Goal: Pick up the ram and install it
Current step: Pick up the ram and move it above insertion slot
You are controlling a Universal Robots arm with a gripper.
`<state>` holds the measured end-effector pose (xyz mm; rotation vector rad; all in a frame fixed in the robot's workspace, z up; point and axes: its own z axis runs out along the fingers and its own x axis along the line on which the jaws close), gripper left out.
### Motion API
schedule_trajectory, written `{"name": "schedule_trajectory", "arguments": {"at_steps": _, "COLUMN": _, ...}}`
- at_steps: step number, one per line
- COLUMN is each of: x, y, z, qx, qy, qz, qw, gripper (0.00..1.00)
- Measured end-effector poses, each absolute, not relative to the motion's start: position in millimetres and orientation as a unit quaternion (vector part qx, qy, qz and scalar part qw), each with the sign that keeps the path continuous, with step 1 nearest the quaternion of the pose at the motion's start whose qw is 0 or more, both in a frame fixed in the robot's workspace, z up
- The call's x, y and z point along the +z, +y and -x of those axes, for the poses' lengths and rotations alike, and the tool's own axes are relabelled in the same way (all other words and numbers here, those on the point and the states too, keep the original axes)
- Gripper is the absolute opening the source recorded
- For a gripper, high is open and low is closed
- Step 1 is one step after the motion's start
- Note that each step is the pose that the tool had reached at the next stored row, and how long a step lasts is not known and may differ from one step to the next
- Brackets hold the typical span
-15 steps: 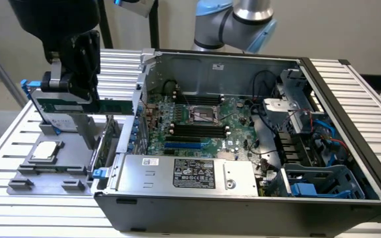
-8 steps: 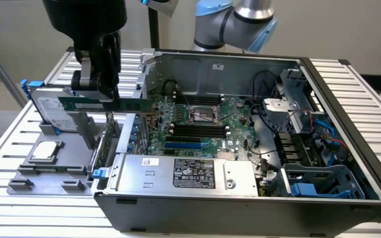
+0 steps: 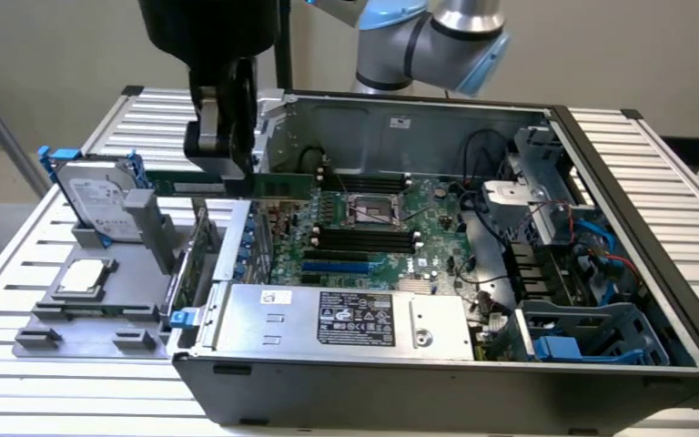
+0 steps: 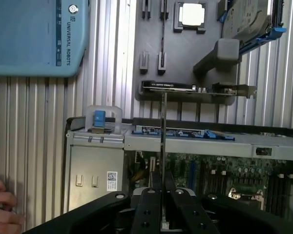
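– Green memory stick (image 3: pixel 283 187), item one: whereabouts?
– Off the grey holder (image 3: pixel 95 314), hanging level over the open computer case's (image 3: pixel 386 391) left wall, ten o'clock in the exterior view. The wrist view has it edge-on (image 4: pixel 163 141), a thin line.
– Hand (image 3: pixel 222 168)?
– Nearly closed, pinching the stick mid-length from above.
– Step in hand?
– Carry, I judge: picked up, not yet installed. Black slots (image 3: pixel 362 241) look empty, four o'clock from the stick, well apart.
– Requirements for seating?
– Stick above an empty slot, parallel, contact edge down, then a straight press.
– Other stock?
– Hard drive (image 3: pixel 101 196), upright in the holder, nine o'clock.
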<state>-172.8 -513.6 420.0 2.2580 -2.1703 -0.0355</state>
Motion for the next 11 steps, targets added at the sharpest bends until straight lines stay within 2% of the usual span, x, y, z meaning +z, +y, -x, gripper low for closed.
{"name": "schedule_trajectory", "arguments": {"at_steps": 11, "x": 419, "y": -487, "z": 147, "qx": -0.011, "qy": -0.693, "qz": -0.721, "qw": 0.005, "gripper": 0.14}}
